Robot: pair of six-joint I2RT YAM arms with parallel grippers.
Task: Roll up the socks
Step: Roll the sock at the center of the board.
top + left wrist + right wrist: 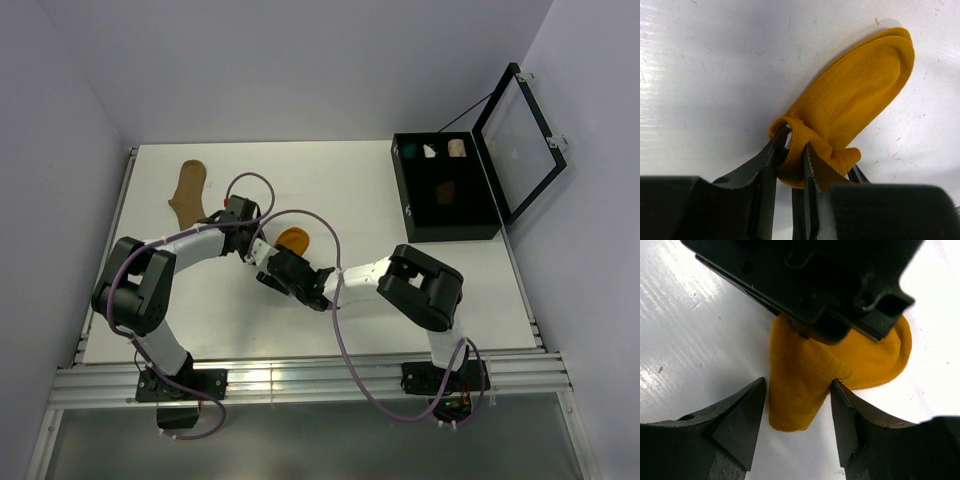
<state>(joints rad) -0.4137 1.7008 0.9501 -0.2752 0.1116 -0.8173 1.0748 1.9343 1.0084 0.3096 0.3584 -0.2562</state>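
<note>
The mustard-orange sock (860,85) lies on the white table, its cuff end rolled up into a thick fold. My left gripper (795,147) is shut on that rolled end, a layer of fabric pinched between the jaws. My right gripper (799,387) is open and straddles the sock's folded end (800,385); its right finger (850,415) touches the fabric, while the left finger (740,420) stands just clear. From above, both grippers meet at the mustard sock (295,240). A plain tan sock (189,191) lies flat at the far left. No dark brown sock lies on the table.
A black box (470,232) with compartments stands at the back right, its clear lid (520,140) open upward. Small teal, white and cream bundles sit in its far row, and a brownish bundle (446,192) sits below them. The left arm's body (815,285) hangs over the sock.
</note>
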